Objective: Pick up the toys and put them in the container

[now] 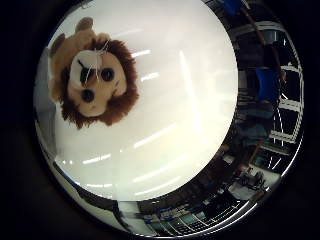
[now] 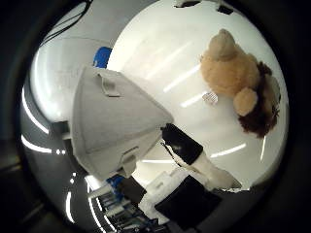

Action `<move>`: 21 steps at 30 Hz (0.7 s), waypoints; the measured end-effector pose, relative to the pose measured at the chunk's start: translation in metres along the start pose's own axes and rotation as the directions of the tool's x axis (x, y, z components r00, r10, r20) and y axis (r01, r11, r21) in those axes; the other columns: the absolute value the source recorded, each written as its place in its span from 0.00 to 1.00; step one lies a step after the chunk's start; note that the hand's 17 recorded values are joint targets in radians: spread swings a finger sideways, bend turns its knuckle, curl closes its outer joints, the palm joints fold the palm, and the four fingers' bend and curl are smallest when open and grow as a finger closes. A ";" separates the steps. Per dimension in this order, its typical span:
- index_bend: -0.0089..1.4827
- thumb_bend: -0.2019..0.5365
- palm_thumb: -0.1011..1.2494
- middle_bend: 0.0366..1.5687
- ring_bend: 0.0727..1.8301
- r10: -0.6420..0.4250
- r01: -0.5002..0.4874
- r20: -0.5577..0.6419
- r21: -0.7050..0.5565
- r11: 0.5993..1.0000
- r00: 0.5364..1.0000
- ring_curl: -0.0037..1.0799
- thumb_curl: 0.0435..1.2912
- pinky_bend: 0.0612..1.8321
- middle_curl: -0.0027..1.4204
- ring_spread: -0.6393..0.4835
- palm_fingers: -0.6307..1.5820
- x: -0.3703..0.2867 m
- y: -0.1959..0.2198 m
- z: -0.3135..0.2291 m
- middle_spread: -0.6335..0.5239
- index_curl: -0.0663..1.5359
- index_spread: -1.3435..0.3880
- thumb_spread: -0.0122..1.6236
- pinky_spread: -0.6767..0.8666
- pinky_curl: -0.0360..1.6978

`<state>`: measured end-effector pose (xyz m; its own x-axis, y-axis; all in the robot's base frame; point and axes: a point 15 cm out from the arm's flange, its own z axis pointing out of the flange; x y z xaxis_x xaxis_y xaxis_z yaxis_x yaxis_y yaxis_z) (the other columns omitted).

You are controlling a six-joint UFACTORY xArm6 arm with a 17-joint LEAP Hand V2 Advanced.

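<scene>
A tan plush lion with a brown mane (image 1: 92, 82) was seen lying on the glossy white surface (image 1: 175, 100), well apart from the grey fabric container (image 2: 112, 126) near its edge. The hand (image 2: 194, 170) was held open and empty; a reach and grasp seemed required.

1. I see a glossy white table (image 1: 190, 100) filling most of both views, streaked with reflections of long ceiling lights.
2. Past its edge: dark room, blue chairs (image 1: 267, 82), cluttered desks (image 1: 247, 187).
</scene>
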<state>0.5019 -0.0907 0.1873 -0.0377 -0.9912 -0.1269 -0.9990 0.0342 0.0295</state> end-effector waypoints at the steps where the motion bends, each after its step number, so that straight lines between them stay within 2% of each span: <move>1: 0.11 0.25 0.51 0.14 0.18 -0.001 0.001 -0.004 -0.005 1.000 1.000 0.20 0.24 0.26 0.24 0.76 0.39 0.001 0.000 0.002 0.59 0.21 0.58 0.71 0.76 0.17; 5: 0.11 0.25 0.52 0.17 0.21 -0.005 0.005 -0.011 -0.025 1.000 1.000 0.21 0.24 0.26 0.25 0.74 0.43 0.004 -0.001 0.012 0.56 0.21 0.59 0.70 0.74 0.17; 7: 0.10 0.25 0.54 0.19 0.26 -0.007 0.006 -0.011 -0.029 1.000 1.000 0.22 0.25 0.26 0.25 0.69 0.46 0.006 0.000 0.014 0.53 0.20 0.60 0.70 0.72 0.16; 9: 0.11 0.25 0.56 0.22 0.33 -0.009 0.009 -0.016 -0.032 0.999 1.000 0.25 0.25 0.27 0.26 0.60 0.53 0.007 0.000 0.015 0.49 0.20 0.61 0.70 0.66 0.16; 10: 0.10 0.25 0.57 0.25 0.38 -0.012 0.011 -0.022 -0.035 0.999 1.000 0.27 0.25 0.28 0.27 0.54 0.56 0.009 0.001 0.016 0.47 0.19 0.61 0.69 0.60 0.16; 12: 0.08 0.25 0.60 0.32 0.48 -0.017 0.015 -0.035 -0.040 0.999 0.999 0.33 0.26 0.42 0.31 0.42 0.70 0.011 0.001 0.017 0.40 0.17 0.61 0.69 0.36 0.18; 13: 0.09 0.26 0.61 0.34 0.51 -0.019 0.017 -0.043 -0.042 0.999 0.999 0.34 0.26 0.46 0.32 0.39 0.74 0.013 0.001 0.016 0.38 0.17 0.60 0.68 0.28 0.19; 15: 0.16 0.26 0.65 0.45 0.55 -0.024 0.021 -0.053 -0.044 0.999 0.998 0.39 0.27 0.51 0.37 0.35 0.85 0.015 0.001 0.015 0.36 0.20 0.58 0.68 0.18 0.22; 16: 0.21 0.26 0.66 0.49 0.56 -0.025 0.023 -0.057 -0.046 0.999 0.998 0.41 0.27 0.54 0.40 0.34 0.87 0.016 0.002 0.014 0.35 0.22 0.57 0.67 0.16 0.24; 19: 0.40 0.26 0.70 0.60 0.62 -0.023 0.021 -0.056 -0.046 0.999 0.998 0.46 0.30 0.61 0.45 0.34 0.89 0.016 0.003 0.010 0.36 0.31 0.56 0.66 0.18 0.28; 21: 0.54 0.27 0.75 0.69 0.67 -0.021 0.017 -0.050 -0.067 0.998 0.999 0.51 0.32 0.68 0.49 0.35 0.86 0.016 0.010 0.005 0.37 0.39 0.57 0.65 0.22 0.32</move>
<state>0.4908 -0.1054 0.1811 -0.0155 -0.9968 -0.0778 -0.9956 0.0082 0.0935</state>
